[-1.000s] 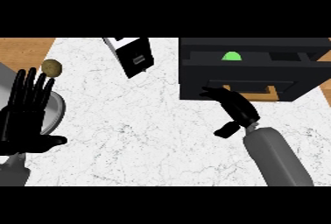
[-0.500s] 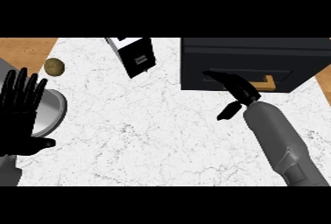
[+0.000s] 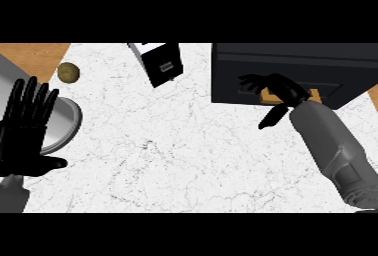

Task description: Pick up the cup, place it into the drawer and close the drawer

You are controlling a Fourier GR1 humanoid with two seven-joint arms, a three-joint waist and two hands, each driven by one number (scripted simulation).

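- Pressing against the front of the dark drawer point(image 3: 295, 70), the right hand point(image 3: 275, 87) shows relaxed, spread fingers and holds nothing.
- Resting at the left edge, the left hand point(image 3: 28, 127) stands open, fingers up, over a grey plate point(image 3: 65, 122).
- Cup is out of sight; whether it lies inside the drawer cannot be told.
- Near the far edge of the white counter point(image 3: 177, 155) lie a brown ball point(image 3: 69, 72) and a black box point(image 3: 162, 64).
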